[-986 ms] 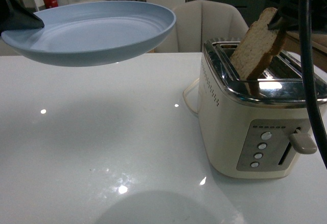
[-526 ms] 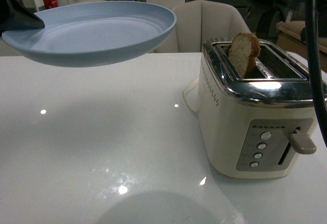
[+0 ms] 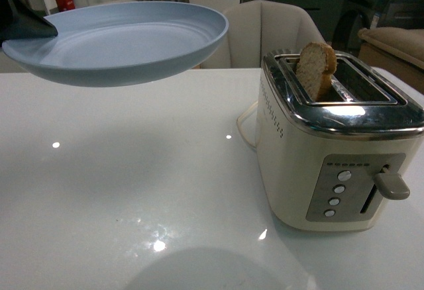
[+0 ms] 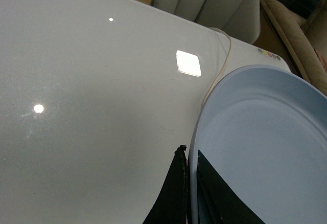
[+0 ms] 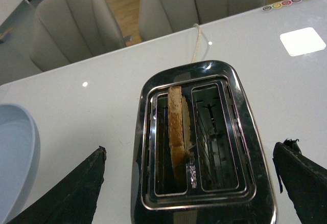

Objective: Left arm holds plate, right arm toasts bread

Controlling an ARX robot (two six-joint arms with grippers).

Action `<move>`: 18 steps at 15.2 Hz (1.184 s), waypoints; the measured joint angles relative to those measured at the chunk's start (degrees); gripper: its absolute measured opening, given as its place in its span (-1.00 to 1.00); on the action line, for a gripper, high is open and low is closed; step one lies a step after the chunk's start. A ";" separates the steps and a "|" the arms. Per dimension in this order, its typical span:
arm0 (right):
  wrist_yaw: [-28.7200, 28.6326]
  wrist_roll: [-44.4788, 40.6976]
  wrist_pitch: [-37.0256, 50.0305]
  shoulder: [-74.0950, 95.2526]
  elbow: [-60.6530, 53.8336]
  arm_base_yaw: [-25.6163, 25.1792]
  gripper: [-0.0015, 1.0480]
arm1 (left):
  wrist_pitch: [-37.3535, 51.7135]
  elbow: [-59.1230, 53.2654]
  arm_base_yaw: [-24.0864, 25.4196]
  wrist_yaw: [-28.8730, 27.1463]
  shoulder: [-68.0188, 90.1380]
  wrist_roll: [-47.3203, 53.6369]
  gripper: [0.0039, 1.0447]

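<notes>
The pale blue plate (image 3: 119, 42) hangs level above the table's left side, with my left gripper (image 3: 26, 22) shut on its left rim. In the left wrist view the black fingers of the left gripper (image 4: 189, 152) pinch the plate (image 4: 260, 142) at its rim. The bread (image 3: 316, 70) stands in the left slot of the cream toaster (image 3: 331, 171), its rounded brown top sticking out. My right gripper (image 5: 194, 147) hovers open above the toaster (image 5: 240, 132), fingers wide on either side, apart from the bread (image 5: 177, 132). The right arm is out of the front view.
The toaster's lever (image 3: 392, 185) sits up on its front panel, beside several round buttons. Its cord (image 3: 244, 128) loops behind on the glossy white table (image 3: 132, 191). Pale chairs (image 3: 271, 28) stand past the far edge. A bright square of light (image 4: 188, 63) reflects off the table.
A second ago my right gripper held the bread tilted over the slot. The bread has since dropped into the slot, and the gripper has let go and risen out of the front view.
</notes>
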 joint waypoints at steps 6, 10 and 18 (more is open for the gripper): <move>-4.79 1.92 -0.55 -21.40 -17.92 -8.79 0.88 | 0.00 0.00 0.09 0.00 0.00 -0.02 -0.95; -6.40 0.13 -2.80 -29.99 -21.94 -13.57 0.88 | 0.00 0.00 0.09 0.00 0.00 -0.02 -0.95; -5.51 -20.13 11.08 -56.54 -47.23 -13.99 -0.96 | -0.02 0.00 0.09 0.00 0.00 -0.02 -0.95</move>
